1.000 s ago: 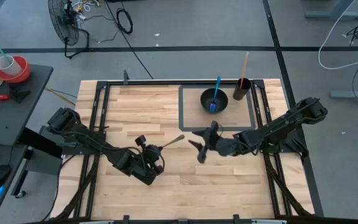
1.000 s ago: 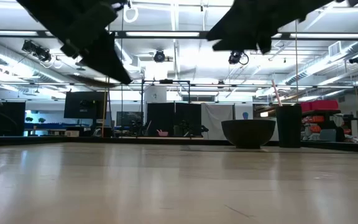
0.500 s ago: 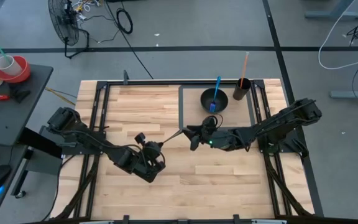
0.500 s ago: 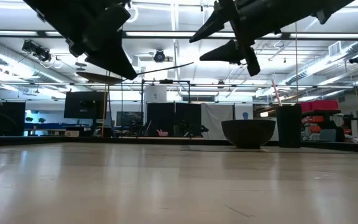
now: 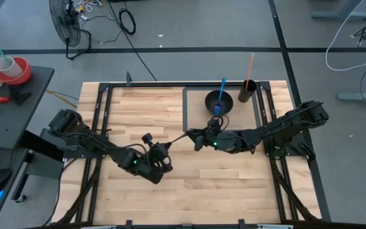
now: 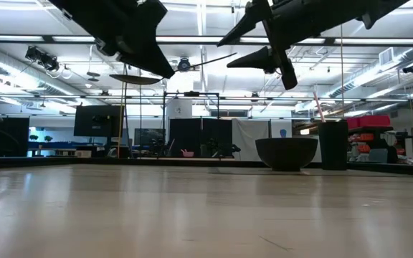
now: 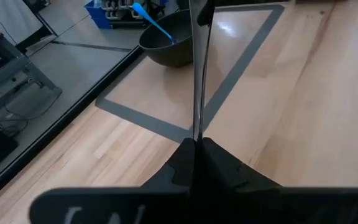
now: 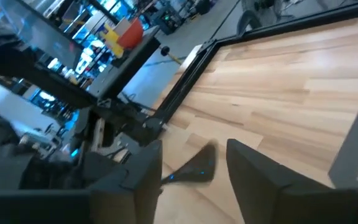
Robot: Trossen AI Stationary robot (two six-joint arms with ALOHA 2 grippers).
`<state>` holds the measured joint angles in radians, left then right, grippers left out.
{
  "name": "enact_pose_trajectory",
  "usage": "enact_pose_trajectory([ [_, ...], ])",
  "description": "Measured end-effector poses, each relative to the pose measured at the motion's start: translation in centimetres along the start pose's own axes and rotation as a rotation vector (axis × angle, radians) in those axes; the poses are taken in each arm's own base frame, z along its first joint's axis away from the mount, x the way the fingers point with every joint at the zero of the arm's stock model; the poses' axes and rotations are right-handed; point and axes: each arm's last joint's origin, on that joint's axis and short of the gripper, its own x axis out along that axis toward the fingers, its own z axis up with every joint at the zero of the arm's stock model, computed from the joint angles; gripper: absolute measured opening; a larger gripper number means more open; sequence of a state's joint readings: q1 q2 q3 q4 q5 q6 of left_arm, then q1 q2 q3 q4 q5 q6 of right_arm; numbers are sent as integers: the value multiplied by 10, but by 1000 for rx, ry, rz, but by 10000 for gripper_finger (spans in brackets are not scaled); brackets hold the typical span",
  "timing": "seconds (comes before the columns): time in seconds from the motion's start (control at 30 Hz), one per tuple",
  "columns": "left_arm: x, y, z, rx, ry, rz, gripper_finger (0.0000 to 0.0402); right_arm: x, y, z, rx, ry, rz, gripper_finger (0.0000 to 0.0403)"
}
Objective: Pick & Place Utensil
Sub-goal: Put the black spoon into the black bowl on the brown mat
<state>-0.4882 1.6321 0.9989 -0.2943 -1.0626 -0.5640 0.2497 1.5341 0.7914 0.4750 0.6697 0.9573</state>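
A dark metal spoon [image 5: 178,141] is held in the air over the middle of the table. My left gripper [image 5: 155,157] is shut on it. In the low view the spoon's bowl [image 6: 135,79] shows below that gripper and the handle [image 6: 206,62] slants up toward my right gripper [image 6: 253,49]. My right gripper [image 5: 197,138] is open. Its fingers stand on either side of the handle's free end [image 8: 191,171]; I cannot tell whether they touch it. My left gripper pinches the spoon between its two fingers on the handle near the bowl [image 7: 195,138]. The fingers lie along the handle, which runs straight out from them toward the table's far right. The spoon is lifted clear of the table, its free end higher than the bowl.
A black bowl [image 5: 219,102] with a blue utensil [image 5: 221,92] in it and a dark cup [image 5: 246,91] with an orange stick stand inside a grey-taped rectangle [image 5: 187,114] at the far right. Bare wood lies along the near side [image 5: 202,191].
My right gripper has moved toward the table's left and far edge, up to the spoon's handle end, and now brackets it. My left gripper has shifted a little to the right and tipped, and the handle slants upward more steeply.
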Motion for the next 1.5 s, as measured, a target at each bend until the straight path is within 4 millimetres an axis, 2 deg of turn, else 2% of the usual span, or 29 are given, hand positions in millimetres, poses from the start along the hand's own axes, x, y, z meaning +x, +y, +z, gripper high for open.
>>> enact_pose_trajectory([
  [0.43, 2, 1, 1, -1, 3, 9, 25, 0, 1, 0, -34, 16, 18, 64],
  [0.77, 2, 0, 0, 24, 42, -60, 28, -3, 2, -2, -35, -5, 4, 7],
  [0.87, 2, -1, 0, 35, 64, -96, 51, -6, 3, -5, -41, -41, -30, 7],
  [1.03, -3, -3, -3, 60, 97, -143, 126, -14, -6, -15, 5, -97, -89, 8],
  [1.23, -20, -2, -5, 70, 149, -245, 205, -38, -37, -31, 134, -250, -174, 8],
  [1.33, -29, 0, -2, 47, 139, -265, 223, -55, -52, -30, 185, -365, -186, 8],
  [1.5, -36, 0, 0, 38, 128, -284, 228, -83, -72, -9, 205, -544, -224, 8],
])
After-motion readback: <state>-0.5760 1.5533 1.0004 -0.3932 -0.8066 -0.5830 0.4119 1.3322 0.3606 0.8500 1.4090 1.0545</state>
